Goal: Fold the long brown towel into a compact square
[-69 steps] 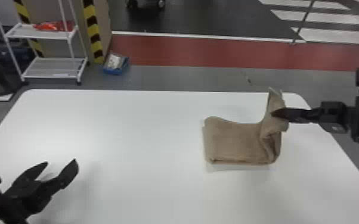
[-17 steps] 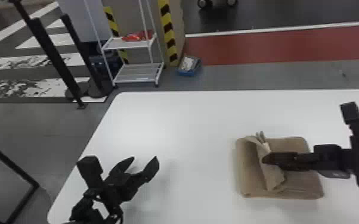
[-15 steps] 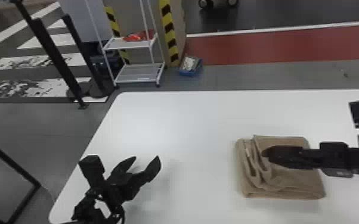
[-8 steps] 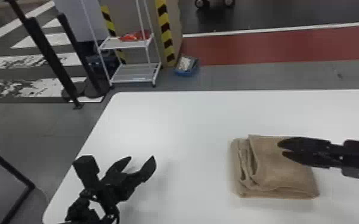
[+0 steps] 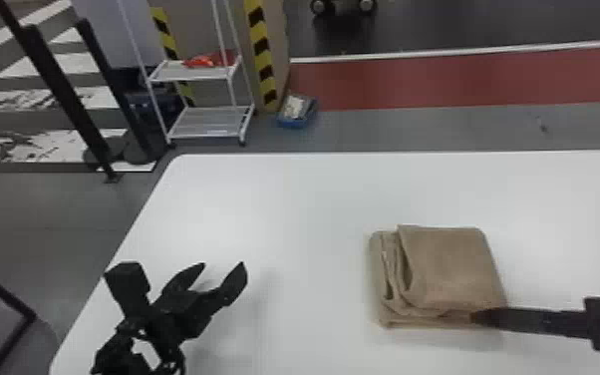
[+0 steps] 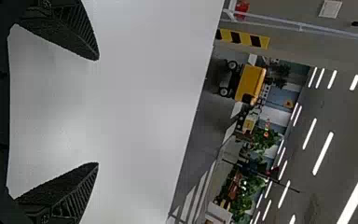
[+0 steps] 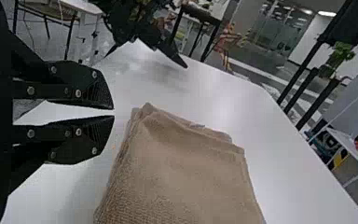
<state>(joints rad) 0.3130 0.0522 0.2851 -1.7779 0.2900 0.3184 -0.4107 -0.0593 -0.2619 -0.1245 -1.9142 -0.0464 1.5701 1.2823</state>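
The brown towel (image 5: 451,269) lies on the white table as a thick, roughly square stack, with loose uneven layers along its left side. My right gripper (image 5: 479,317) is at the towel's near right corner, coming in from the right. In the right wrist view, the right gripper (image 7: 113,112) holds nothing and has a narrow gap between its fingers, beside the folded towel (image 7: 182,172). Away to the towel's left, my left gripper (image 5: 223,269) is parked over the table. Seen from its own wrist, the left gripper (image 6: 97,111) stands wide open and bare.
The white table (image 5: 284,199) extends behind and to the left of the towel. Beyond its far edge stand a white wire shelf (image 5: 204,122) and a blue box (image 5: 298,112) on the floor. Black posts (image 5: 65,94) rise at the back left.
The right gripper has let go of the towel, and the raised part has dropped flat onto the stack. That gripper then drew back right and came nearer the front. The head view has swung left.
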